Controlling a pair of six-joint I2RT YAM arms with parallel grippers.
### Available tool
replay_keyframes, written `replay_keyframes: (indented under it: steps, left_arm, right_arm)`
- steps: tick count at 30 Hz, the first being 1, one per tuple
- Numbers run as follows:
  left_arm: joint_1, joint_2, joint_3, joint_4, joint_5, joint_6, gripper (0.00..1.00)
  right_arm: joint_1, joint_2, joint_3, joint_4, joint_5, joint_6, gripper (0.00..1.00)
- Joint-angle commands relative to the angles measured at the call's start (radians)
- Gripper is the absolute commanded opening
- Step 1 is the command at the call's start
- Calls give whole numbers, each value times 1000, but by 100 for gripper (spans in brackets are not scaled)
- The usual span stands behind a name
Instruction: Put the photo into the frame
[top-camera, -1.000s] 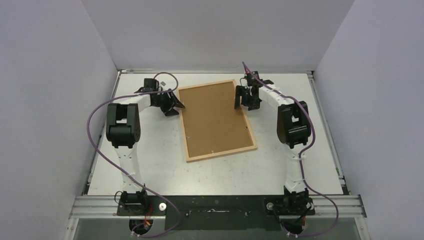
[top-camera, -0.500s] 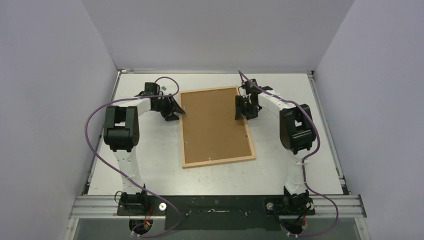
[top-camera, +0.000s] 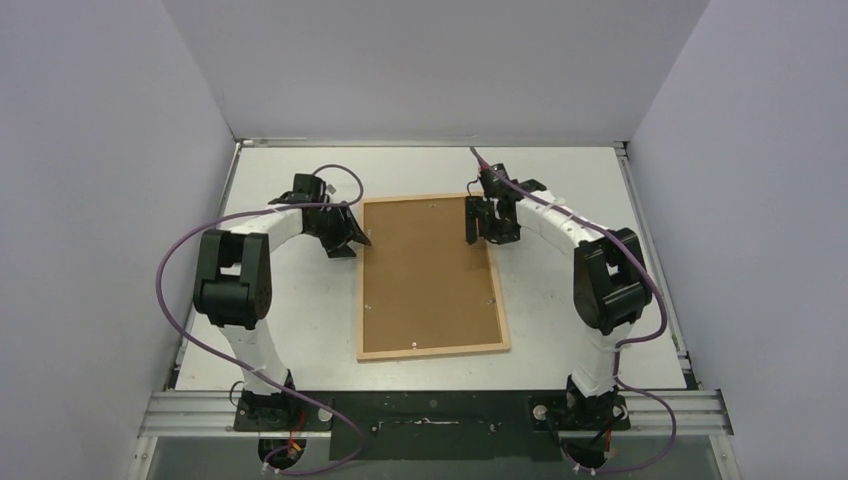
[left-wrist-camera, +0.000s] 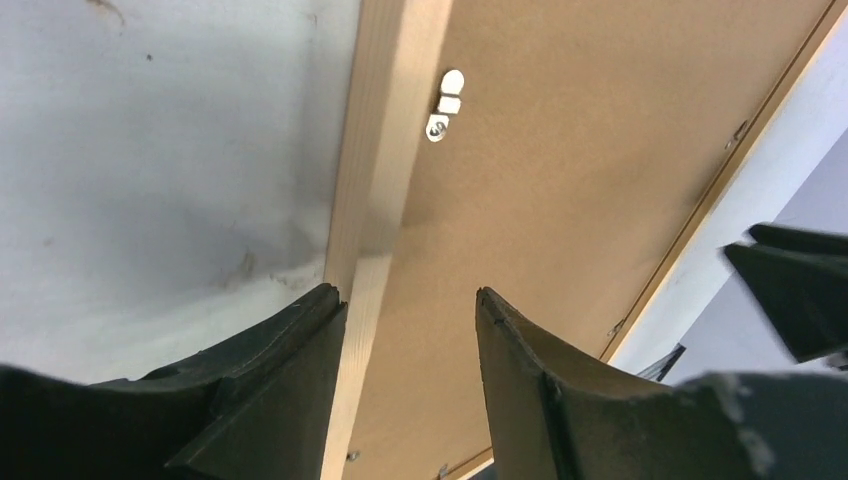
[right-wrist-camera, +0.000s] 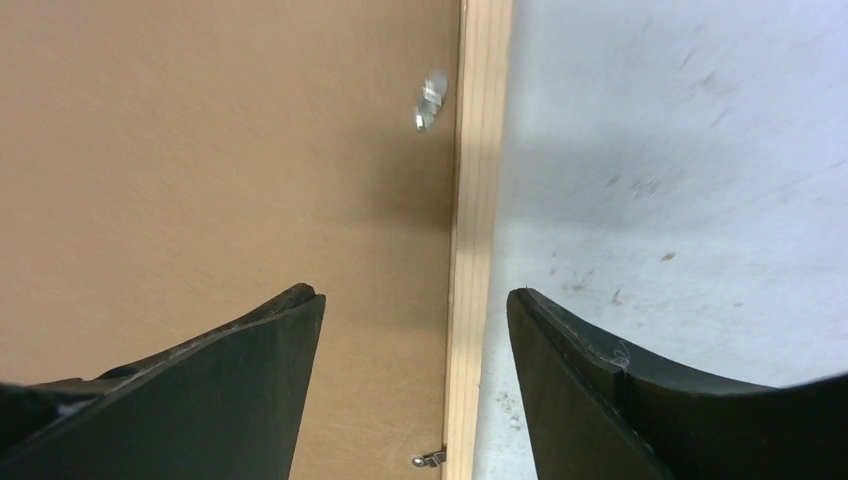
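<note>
Mid-table lay the thin light-wood rectangular picture frame (top-camera: 433, 351), back up, with its flat brown hardboard backing panel (top-camera: 430, 275) showing and its long sides running twelve to six. The left gripper (left-wrist-camera: 408, 296) hovered at the frame's ten o'clock, jaws apart with the left rail in the gap. At two o'clock, the right gripper (right-wrist-camera: 415, 293) had its jaws wide, straddling the right rail above the white table (top-camera: 560, 330).

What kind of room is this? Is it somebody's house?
Probably not a house. It looks like a robot test booth: blank grey walls close around a white table, a left arm and a right arm are bolted to a metal rail, and a picture frame lies back up.
</note>
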Motion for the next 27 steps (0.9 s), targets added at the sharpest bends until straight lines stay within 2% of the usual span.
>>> replay_keyframes:
  steps: [1,6,9,18,27]
  left_arm:
    - [6,-114,77,-71,-79,74,48]
    - [-5,-134,107,-37,-3,71,40]
    - [-19,-120,84,16,45,32,34]
    - [-70,-51,21,98,59,-29,24]
    - [-71,-14,-3,102,30,-20,24]
  right_arm:
    - [-17,-65,161,37,59,-26,69]
    - [7,35,280,-16,25,-42,52]
    - [21,84,311,-22,46,-8,46]
    - [53,221,398,-37,111,38,40]
    - [65,277,418,-33,195,42,38]
